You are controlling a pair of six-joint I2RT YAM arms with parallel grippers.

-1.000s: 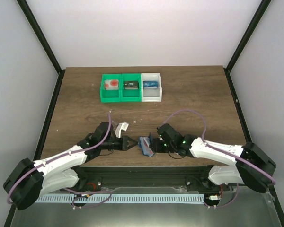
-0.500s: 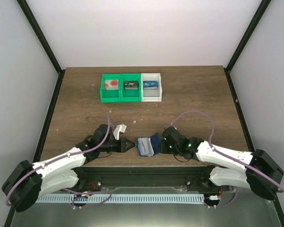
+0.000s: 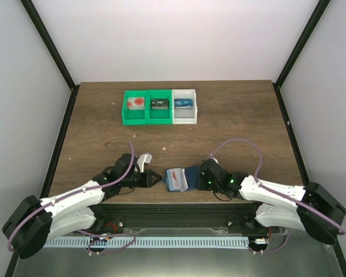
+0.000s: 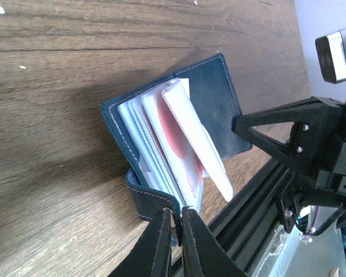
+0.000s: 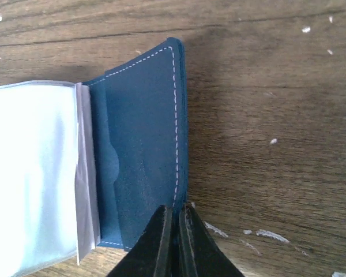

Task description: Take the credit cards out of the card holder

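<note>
The dark blue card holder (image 3: 188, 174) lies open on the table near the front edge, between my two grippers. Pale credit cards (image 4: 181, 138) with red marks fan out of its lighter blue pockets; they show in the top view (image 3: 174, 178) too. My left gripper (image 4: 177, 222) is shut on the holder's side tab (image 4: 153, 199), at the holder's left in the top view (image 3: 158, 180). My right gripper (image 5: 176, 212) is shut on the edge of the holder's right flap (image 5: 144, 144), at the holder's right in the top view (image 3: 196, 178).
At the back stand a green bin (image 3: 145, 119) and a white bin (image 3: 184, 120). The green one holds a pale card with a red circle (image 3: 137, 103) and a black item (image 3: 160, 104); the white one holds a blue item (image 3: 184, 104). A metal rail (image 4: 259, 196) runs along the table's front edge.
The holder has gone from held up and folded to spread open and flat on the table. My right gripper has drawn its flap to the right and down; my left gripper has dropped slightly.
</note>
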